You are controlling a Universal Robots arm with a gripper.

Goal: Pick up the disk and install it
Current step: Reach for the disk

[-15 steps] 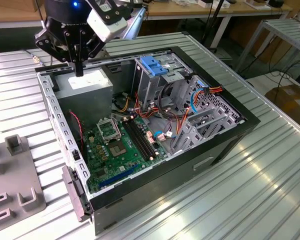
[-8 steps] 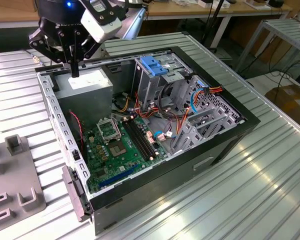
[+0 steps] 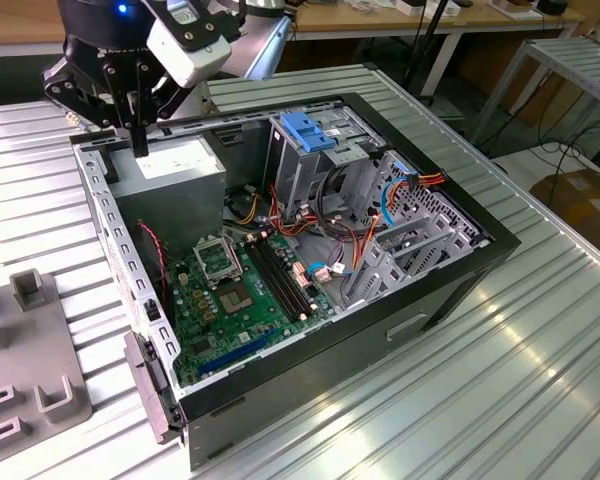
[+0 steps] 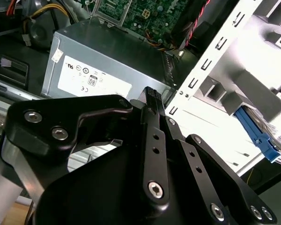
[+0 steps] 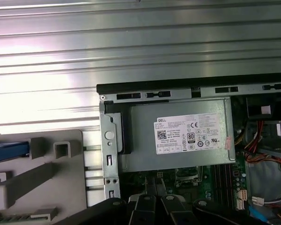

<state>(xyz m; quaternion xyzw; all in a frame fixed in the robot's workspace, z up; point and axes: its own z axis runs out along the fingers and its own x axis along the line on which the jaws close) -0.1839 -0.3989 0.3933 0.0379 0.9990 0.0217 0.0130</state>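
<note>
My gripper hangs at the exterior view's upper left, over the back corner of the open computer case. It is just above the grey power-supply box. Its black fingers stand together with nothing between them. The disk shows as a blue plastic rail lying on the grey fixture beside the case; the same blue rail appears in the second wrist view. The rest of the disk is out of view. The gripper is apart from it, on the case side.
Inside the case are the green motherboard, bundled cables and a metal drive cage with a blue latch on top. The case rests on a ribbed metal table. Workbenches stand behind.
</note>
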